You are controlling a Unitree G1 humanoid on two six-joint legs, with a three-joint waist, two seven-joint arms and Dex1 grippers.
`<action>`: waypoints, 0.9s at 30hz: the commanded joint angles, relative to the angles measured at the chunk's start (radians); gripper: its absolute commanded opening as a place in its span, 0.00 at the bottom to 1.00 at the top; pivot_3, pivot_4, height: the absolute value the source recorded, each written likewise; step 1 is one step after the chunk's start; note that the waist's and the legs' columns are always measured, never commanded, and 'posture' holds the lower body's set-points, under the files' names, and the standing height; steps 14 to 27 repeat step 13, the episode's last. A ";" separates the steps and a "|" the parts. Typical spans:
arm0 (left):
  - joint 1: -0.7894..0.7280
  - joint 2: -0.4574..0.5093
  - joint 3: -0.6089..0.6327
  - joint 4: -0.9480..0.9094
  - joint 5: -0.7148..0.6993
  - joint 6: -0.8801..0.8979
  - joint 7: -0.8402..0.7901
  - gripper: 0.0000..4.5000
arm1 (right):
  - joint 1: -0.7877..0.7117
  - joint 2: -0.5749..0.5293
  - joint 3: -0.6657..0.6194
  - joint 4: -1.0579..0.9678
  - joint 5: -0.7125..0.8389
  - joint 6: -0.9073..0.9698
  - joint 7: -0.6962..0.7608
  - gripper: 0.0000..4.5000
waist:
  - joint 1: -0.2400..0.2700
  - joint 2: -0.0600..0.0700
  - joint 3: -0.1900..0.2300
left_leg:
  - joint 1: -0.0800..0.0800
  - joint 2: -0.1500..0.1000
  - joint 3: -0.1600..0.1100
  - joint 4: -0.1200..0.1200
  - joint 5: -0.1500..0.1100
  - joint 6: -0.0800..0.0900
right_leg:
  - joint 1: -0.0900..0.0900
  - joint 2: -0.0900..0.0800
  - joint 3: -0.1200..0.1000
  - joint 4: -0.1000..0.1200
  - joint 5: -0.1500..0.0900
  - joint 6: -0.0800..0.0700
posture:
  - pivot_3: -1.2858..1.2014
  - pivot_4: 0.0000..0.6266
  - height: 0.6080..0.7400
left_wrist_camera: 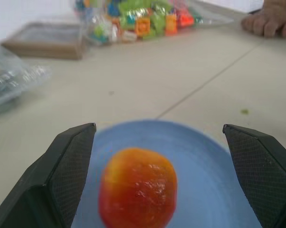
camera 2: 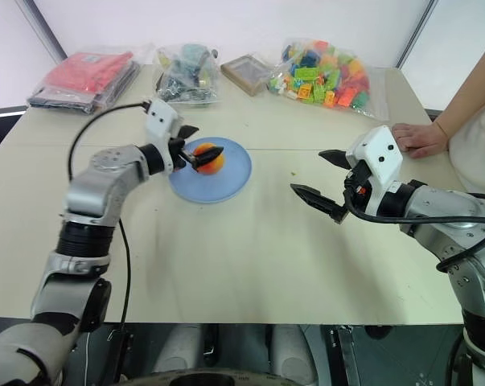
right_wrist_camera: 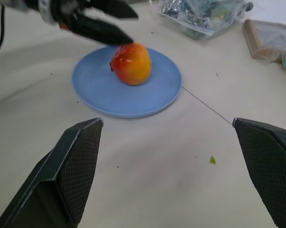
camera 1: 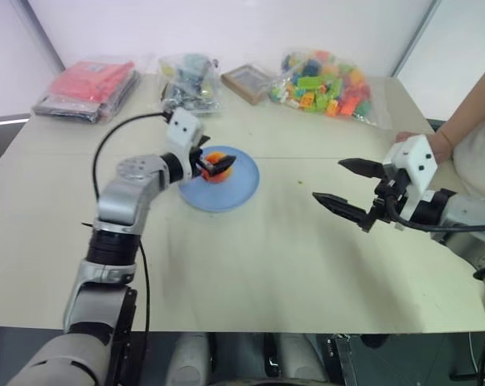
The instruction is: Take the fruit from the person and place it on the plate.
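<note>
You've got the fruit (right_wrist_camera: 131,63), glossy yellow-orange with a red blush, sitting on the blue plate (right_wrist_camera: 100,97). Left gripper (left_wrist_camera: 161,175) fingers spread wide around it, not gripping. Right gripper (camera 1: 347,190) open, empty. Beige table (camera 1: 266,265), white wall behind.

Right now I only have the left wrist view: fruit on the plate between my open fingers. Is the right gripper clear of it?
Observer: Yes. The right gripper hangs open over bare table, off to the side of the blue plate.
Operator: Is anything touching the fruit?
Observer: The right wrist view shows one left finger close against the fruit's top; I cannot tell whether it touches.
Operator: Where is the person?
Observer: The person's hand rests on the table's right edge, beyond the right gripper and below the bag of coloured blocks.
</note>
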 commanded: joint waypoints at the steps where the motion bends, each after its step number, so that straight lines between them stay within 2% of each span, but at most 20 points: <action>1: 0.033 0.068 0.064 -0.170 -0.080 0.127 -0.012 1.00 | -0.010 -0.010 -0.019 -0.006 -0.001 -0.011 0.018 1.00 | -0.001 0.000 0.000 | 0.000 0.000 0.000 0.000 0.000 0.000 | 0.000 0.000 0.000 0.000 0.000 0.000 | 0.52 0.24 0.93; 4: 0.105 0.177 0.122 -0.321 -0.145 0.265 -0.027 1.00 | -0.010 -0.020 -0.013 0.013 -0.011 -0.021 0.051 1.00 | -0.002 0.000 0.000 | 0.000 0.000 0.000 0.000 0.000 0.000 | 0.000 0.000 0.000 0.000 0.000 0.000 | 0.52 0.24 0.93; 7: 0.148 0.241 0.164 -0.402 -0.189 0.354 -0.007 1.00 | -0.023 -0.020 -0.004 0.038 -0.027 -0.032 0.072 1.00 | 0.000 0.000 0.000 | 0.000 0.000 -0.001 0.000 0.000 0.000 | 0.000 0.000 0.000 0.000 0.000 0.000 | 0.52 0.24 0.93; 13: 0.193 0.255 0.283 -0.500 -0.266 0.466 0.055 1.00 | -0.065 -0.020 0.032 0.103 -0.068 -0.067 0.129 1.00 | 0.005 0.000 0.000 | 0.000 -0.001 0.000 0.000 0.000 0.000 | 0.001 -0.001 0.000 -0.001 0.000 0.000 | 0.52 0.24 0.93; 27: 0.193 0.255 0.283 -0.500 -0.266 0.466 0.055 1.00 | -0.065 -0.020 0.032 0.103 -0.068 -0.067 0.129 1.00 | 0.005 0.000 0.000 | 0.000 -0.001 0.000 0.000 0.000 0.000 | 0.001 -0.001 0.000 -0.001 0.000 0.000 | 0.52 0.24 0.93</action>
